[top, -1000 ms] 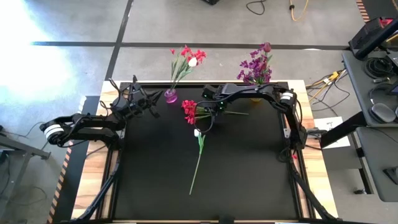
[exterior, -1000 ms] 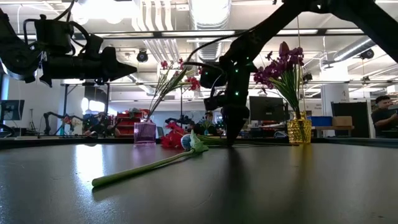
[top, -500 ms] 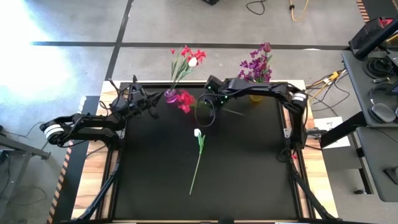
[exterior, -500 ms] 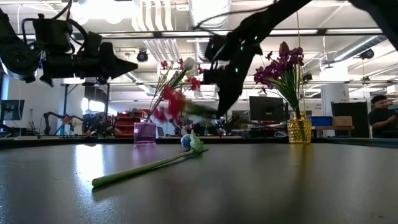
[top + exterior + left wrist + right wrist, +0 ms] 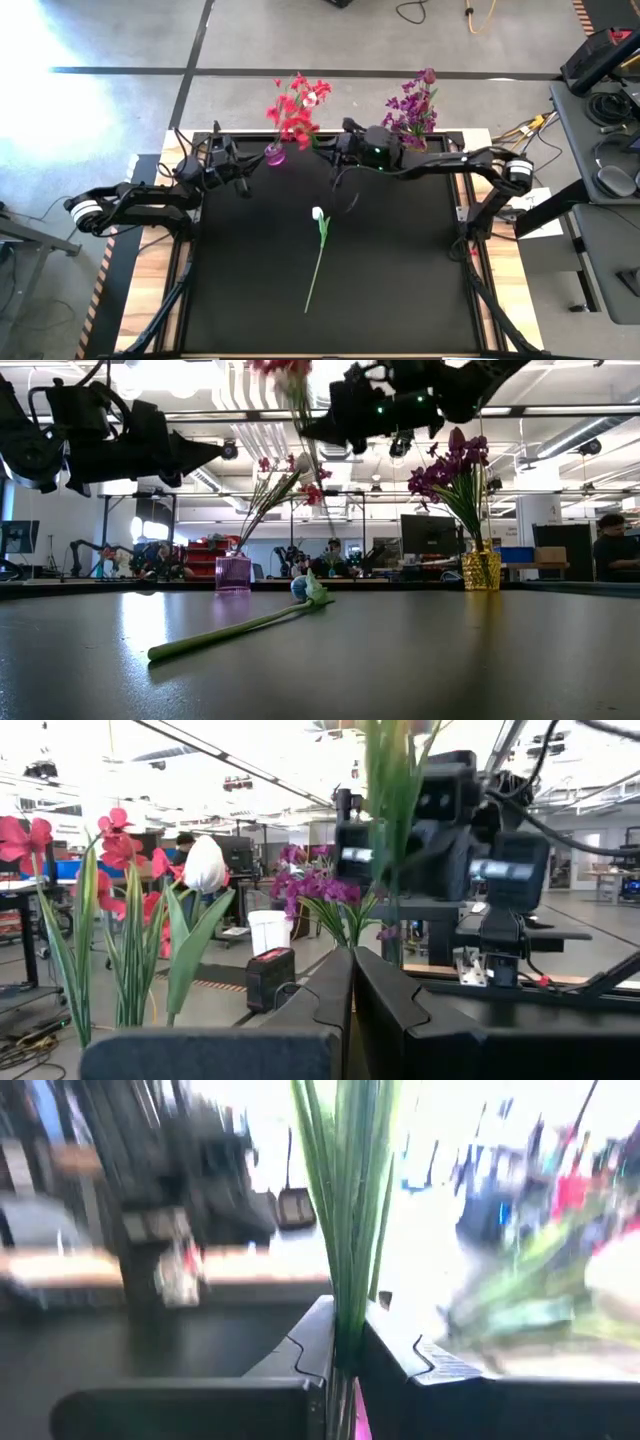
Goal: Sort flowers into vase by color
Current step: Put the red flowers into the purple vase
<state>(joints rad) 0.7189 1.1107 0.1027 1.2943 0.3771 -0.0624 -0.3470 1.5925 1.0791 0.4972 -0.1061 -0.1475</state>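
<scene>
My right gripper is raised near the table's far edge, shut on a red flower whose bloom stands high beside the pink vase. That vase holds red flowers and a white bud. Purple flowers stand in a yellow vase at the far right. A white-budded flower lies flat along its stem on the black mat. My left gripper hovers shut at the far left, touching nothing. My right gripper pinches the red flower's green stem between its two fingers. The fingers lie level, reach in from the table's right and cross the stem. The flower stands about upright, bloom above the fingers, lifted clear of the table.
The black mat lies bare on both sides of the white-budded flower. Wooden table edges frame the mat. In the low view a person sits in the room far behind the table.
My right gripper has lifted the red flower off the mat, risen and gone toward the far edge and the pink vase. It has tipped from pointing down to level, so the flower has swung from lying flat to upright. My left gripper has tipped slightly upward.
</scene>
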